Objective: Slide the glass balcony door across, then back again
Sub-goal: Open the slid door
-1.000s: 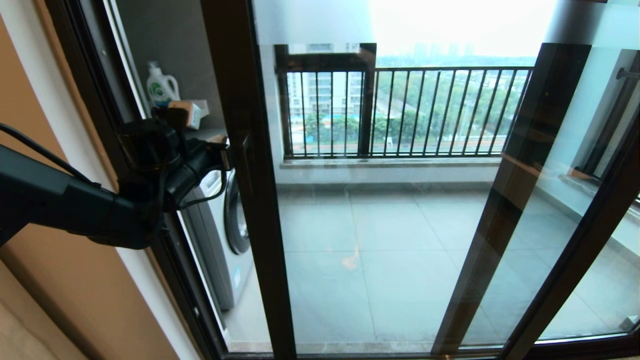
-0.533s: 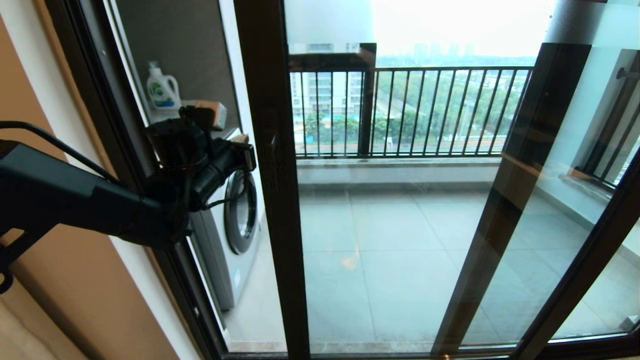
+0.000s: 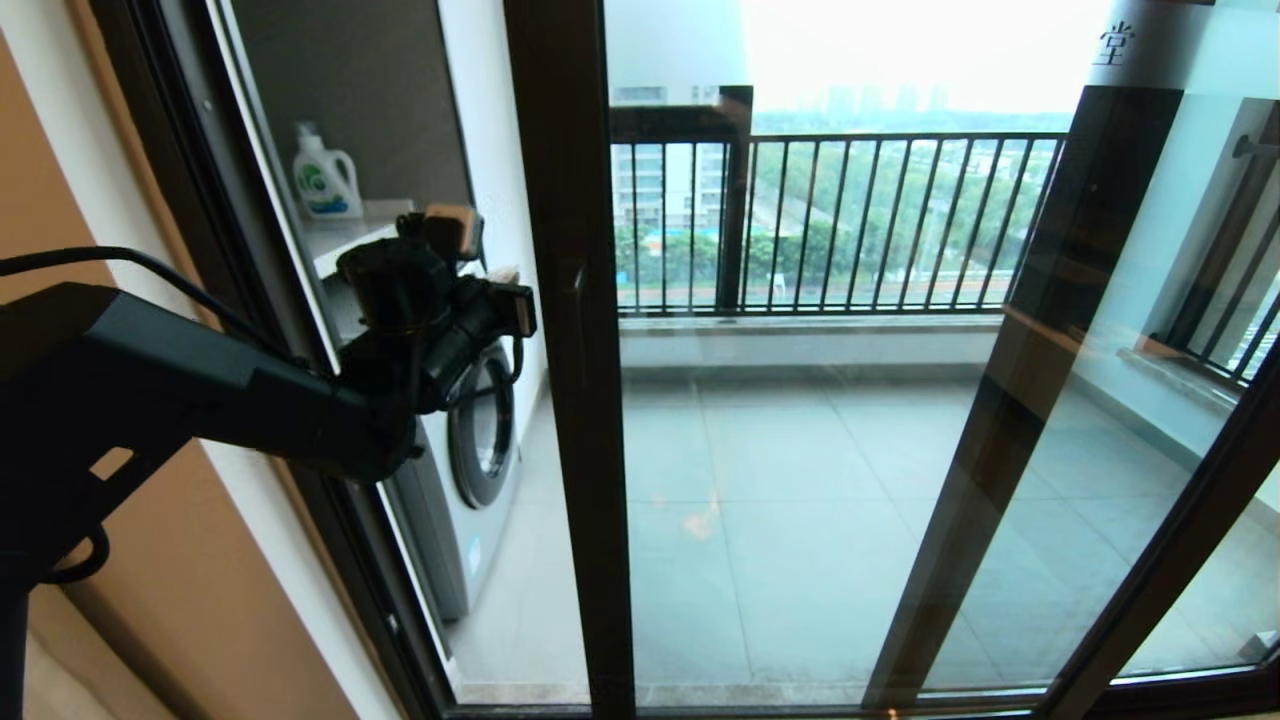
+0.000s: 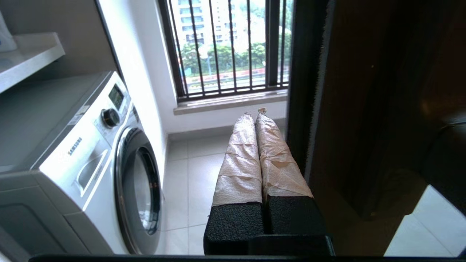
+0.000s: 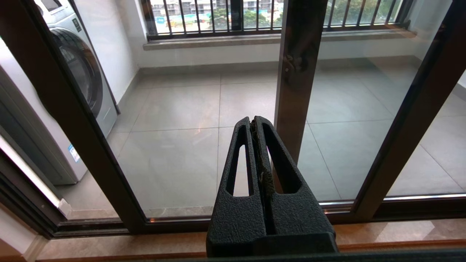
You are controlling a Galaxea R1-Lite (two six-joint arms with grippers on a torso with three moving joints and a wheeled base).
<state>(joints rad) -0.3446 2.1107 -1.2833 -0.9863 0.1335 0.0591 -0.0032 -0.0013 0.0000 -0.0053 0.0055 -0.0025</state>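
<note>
The glass balcony door (image 3: 570, 450) is partly slid to the right, its dark brown upright standing near the middle left of the head view with the black bar handle (image 3: 578, 300) on it. My left gripper (image 3: 512, 300) is shut, empty, at handle height just left of that upright. In the left wrist view its tape-wrapped fingertips (image 4: 244, 122) lie close along the door's brush-lined edge (image 4: 313, 91). My right gripper (image 5: 255, 122) is shut on nothing, held low in front of the glass; it is out of the head view.
Through the gap stand a white washing machine (image 3: 470, 450) and a shelf with a detergent bottle (image 3: 325, 175). The fixed frame and wall (image 3: 150, 600) are at the left. Another dark upright (image 3: 1030, 400) stands behind the glass. A black railing (image 3: 850, 220) closes the balcony.
The door's upright has slid right, and my left gripper has moved right with it. The gap at the left has widened, showing more of the washing machine.
</note>
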